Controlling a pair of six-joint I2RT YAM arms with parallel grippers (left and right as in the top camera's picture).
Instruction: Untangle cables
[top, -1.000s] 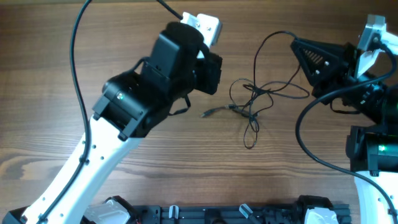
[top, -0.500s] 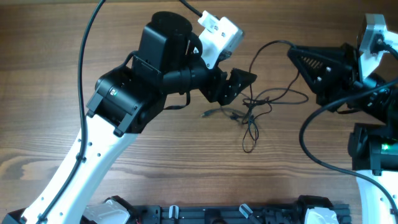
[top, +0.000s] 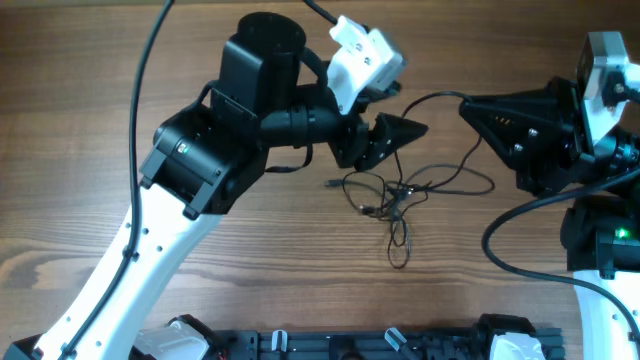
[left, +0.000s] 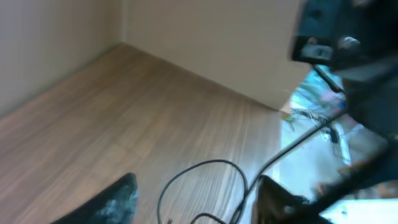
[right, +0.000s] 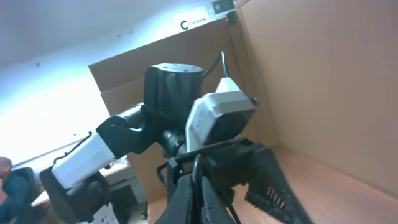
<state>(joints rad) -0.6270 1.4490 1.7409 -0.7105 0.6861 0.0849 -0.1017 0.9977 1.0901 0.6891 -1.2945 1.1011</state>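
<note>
The cables (top: 396, 196) are thin black wires knotted in a small tangle on the wooden table, with one loop trailing toward the front (top: 400, 250). My left gripper (top: 395, 140) hovers high above the table, on the far side of the tangle. It is open. In the left wrist view its gripper (left: 196, 180) has dark fingers (left: 109, 202) spread wide, and a cable loop (left: 205, 165) lies on the table between them. My right gripper (top: 466, 103) is shut on one strand that arcs left from its tip. The right wrist view shows that gripper (right: 198, 177) pinching the thin cable (right: 198, 163).
A thick black arm cable (top: 140, 70) curves over the table's left side, and another (top: 495, 225) hangs by the right arm. A black rail (top: 350, 345) runs along the front edge. Cardboard walls (right: 311, 74) stand around the table.
My left gripper has opened and swung right. The tangle has shifted slightly left and forward. My right gripper has come a little nearer with its strand still pinched.
</note>
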